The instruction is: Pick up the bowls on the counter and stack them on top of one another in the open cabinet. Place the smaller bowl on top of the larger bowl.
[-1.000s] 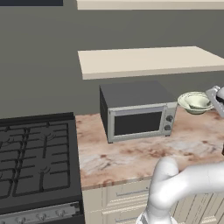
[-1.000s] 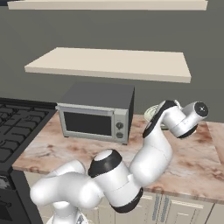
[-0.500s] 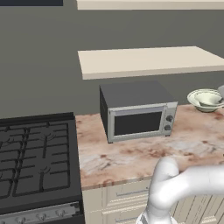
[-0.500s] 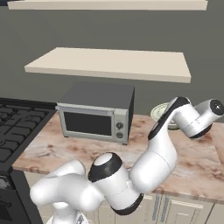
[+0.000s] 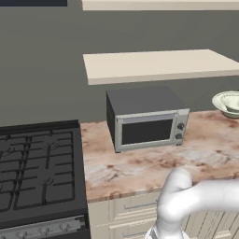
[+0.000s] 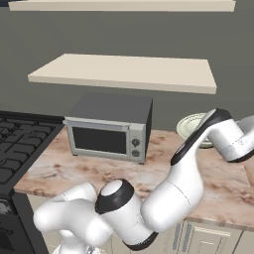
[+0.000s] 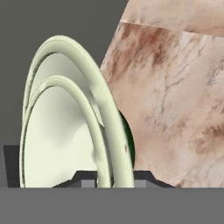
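Note:
A glossy pale greenish-white bowl [image 7: 65, 127] stands on edge in the hand view, and my gripper [image 7: 114, 180] is shut on its rim. Inside its wide rim a second, narrower rim shows; I cannot tell whether that is the smaller bowl nested in the larger. The same bowl [image 5: 228, 103] hangs at the right edge of the left base view, just above the back of the counter [image 5: 154, 163]. From the right base it shows as the bowl [image 6: 191, 124] partly behind my forearm. The open cabinet's shelf board [image 5: 158, 65] [image 6: 124, 72] runs above and to the left.
A grey microwave [image 5: 147, 119] [image 6: 111, 129] stands on the counter [image 6: 223, 183] under the shelf. A black stove top [image 5: 37, 172] [image 6: 20, 144] lies to the left. A grey wall backs the counter, and a second shelf board [image 6: 124, 5] sits higher up.
The arm has swung to the right along the back of the counter, carrying the bowl from beside the microwave toward the right edge of the left base view. The grip has not changed.

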Motion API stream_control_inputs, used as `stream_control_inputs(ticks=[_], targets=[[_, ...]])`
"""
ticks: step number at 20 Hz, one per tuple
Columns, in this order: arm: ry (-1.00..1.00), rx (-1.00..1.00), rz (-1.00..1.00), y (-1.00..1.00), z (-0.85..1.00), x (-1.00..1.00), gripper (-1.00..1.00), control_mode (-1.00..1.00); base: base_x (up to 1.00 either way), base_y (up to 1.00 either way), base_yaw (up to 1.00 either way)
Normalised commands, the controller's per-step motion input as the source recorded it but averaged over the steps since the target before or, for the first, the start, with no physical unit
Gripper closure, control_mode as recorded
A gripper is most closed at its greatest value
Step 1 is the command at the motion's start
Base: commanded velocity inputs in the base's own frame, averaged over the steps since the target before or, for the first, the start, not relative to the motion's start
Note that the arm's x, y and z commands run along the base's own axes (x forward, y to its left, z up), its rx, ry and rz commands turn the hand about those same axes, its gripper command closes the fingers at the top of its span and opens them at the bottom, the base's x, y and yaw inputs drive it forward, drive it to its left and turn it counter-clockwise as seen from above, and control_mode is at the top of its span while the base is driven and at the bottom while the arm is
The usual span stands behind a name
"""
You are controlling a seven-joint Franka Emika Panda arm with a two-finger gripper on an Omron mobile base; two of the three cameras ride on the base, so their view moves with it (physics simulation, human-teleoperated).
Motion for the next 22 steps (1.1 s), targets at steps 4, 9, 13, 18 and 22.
stream_control_inputs(ticks=[4, 9, 13, 18, 22], targets=[[-0.02, 0.0, 0.0, -0.02, 0.42, -0.61, 1.0, -1.0, 0.0, 0.0, 0.0], [-0.01, 0.0, 0.0, 0.0, 0.46, -0.58, 1.0, -1.0, 0.0, 0.0, 0.0], [-0.01, 0.0, 0.0, 0.0, 0.57, -0.52, 1.0, -1.0, 0.0, 0.0, 0.0], [0.0, 0.0, 0.0, 0.13, 0.52, -0.39, 1.0, -1.0, 0.0, 0.0, 0.0], [0.0, 0.0, 0.0, 0.33, 0.43, -0.16, 1.0, -1.0, 0.0, 0.0, 0.0]])
